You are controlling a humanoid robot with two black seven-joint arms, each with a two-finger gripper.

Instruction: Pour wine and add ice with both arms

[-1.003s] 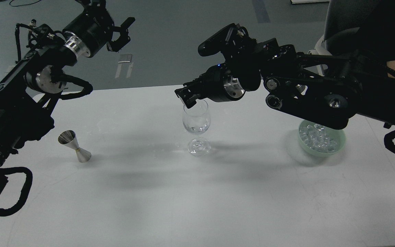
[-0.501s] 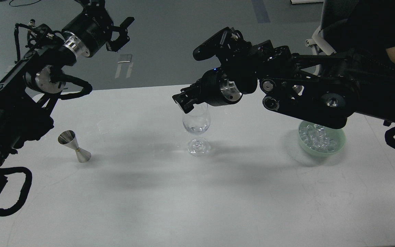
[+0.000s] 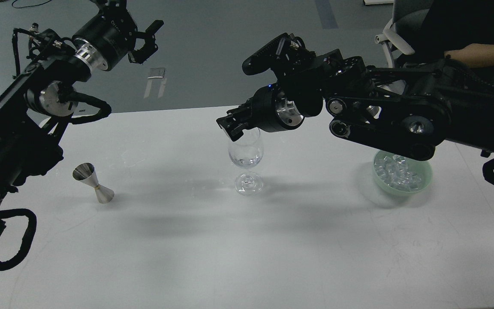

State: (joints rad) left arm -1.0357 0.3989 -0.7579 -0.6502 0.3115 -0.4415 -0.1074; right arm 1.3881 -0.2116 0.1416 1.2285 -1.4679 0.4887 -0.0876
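A clear stemmed wine glass (image 3: 246,154) stands upright near the middle of the white table (image 3: 247,249), with something clear and glassy in the bottom of its bowl. My right gripper (image 3: 231,130) hangs just over the left side of the glass rim, pointing down-left. It is dark, and I cannot tell its fingers apart or see anything in them. Ice cubes (image 3: 397,171) fill a pale green bowl (image 3: 423,182) at the right, partly hidden under my right arm. My left gripper (image 3: 146,37) is open and empty, raised high at the far left beyond the table.
A steel jigger (image 3: 93,182) stands upright at the left of the table. A person's bare forearm (image 3: 483,52) and an office chair (image 3: 397,34) are at the top right behind my right arm. Grey floor lies beyond the table's far edge.
My right gripper has barely moved over the glass rim. My left arm has barely moved. The person's forearm has come further into view.
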